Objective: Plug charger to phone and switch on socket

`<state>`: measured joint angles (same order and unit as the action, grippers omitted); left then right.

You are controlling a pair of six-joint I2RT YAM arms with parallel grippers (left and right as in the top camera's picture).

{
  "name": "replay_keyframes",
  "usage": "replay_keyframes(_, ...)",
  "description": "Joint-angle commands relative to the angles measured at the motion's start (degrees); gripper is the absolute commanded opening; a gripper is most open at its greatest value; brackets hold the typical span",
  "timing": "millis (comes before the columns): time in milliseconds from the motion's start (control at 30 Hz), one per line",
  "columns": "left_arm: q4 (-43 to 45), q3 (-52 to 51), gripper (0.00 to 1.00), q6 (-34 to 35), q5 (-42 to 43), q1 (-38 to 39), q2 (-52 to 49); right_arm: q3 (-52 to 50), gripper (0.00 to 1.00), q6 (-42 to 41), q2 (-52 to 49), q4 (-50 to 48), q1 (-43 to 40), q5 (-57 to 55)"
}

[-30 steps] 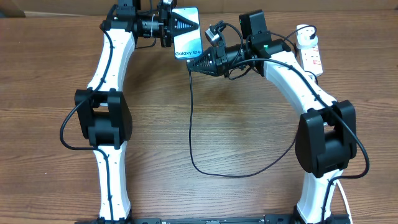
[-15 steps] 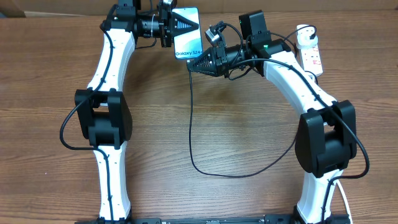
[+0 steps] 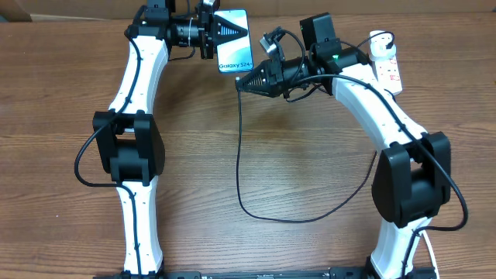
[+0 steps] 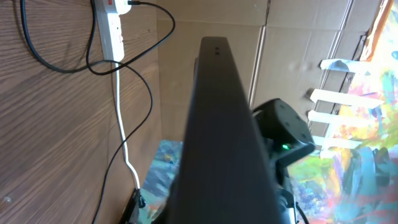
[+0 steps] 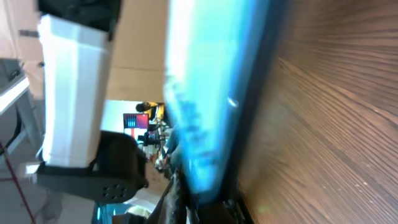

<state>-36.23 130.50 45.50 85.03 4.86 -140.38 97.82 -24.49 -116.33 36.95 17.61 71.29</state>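
Observation:
The phone (image 3: 236, 56) has a lit blue screen and is held up in the air above the table's far part, with my left gripper (image 3: 239, 31) shut on its upper part. In the left wrist view its dark back (image 4: 217, 137) fills the middle. The charger (image 3: 238, 147) is a thin black cable that loops over the table to a round white adapter (image 3: 378, 39) on the socket (image 3: 389, 68). My right gripper (image 3: 240, 82) is shut on the cable's tip right at the phone's lower edge. The right wrist view shows the blurred screen (image 5: 211, 81) just above my right gripper (image 5: 202, 208). Whether the tip is in the port is hidden.
The socket's white cord (image 4: 124, 137) and black leads (image 4: 93, 62) trail over the wood beside the strip. Cardboard walls (image 4: 298, 37) stand behind the table's far edge. Both arms' elbows (image 3: 128, 147) hang over the table's left and right sides.
My right arm has shifted a little to the right and its gripper tip has edged slightly away from the phone's lower corner. The left arm and the phone are still.

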Motion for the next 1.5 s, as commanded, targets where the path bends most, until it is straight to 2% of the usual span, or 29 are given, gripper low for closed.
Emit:
replay_keyframes(0,0.1,1.6,0.04,0.8,1.6,-0.2,1.7,0.5,0.04,1.9,2.4,-0.4,-0.5,3.5)
replay_keyframes(1467,0.1,1.6,0.04,1.0,3.1,-0.3,1.7,0.5,0.04,2.1,2.1,-0.2,0.4,-0.7)
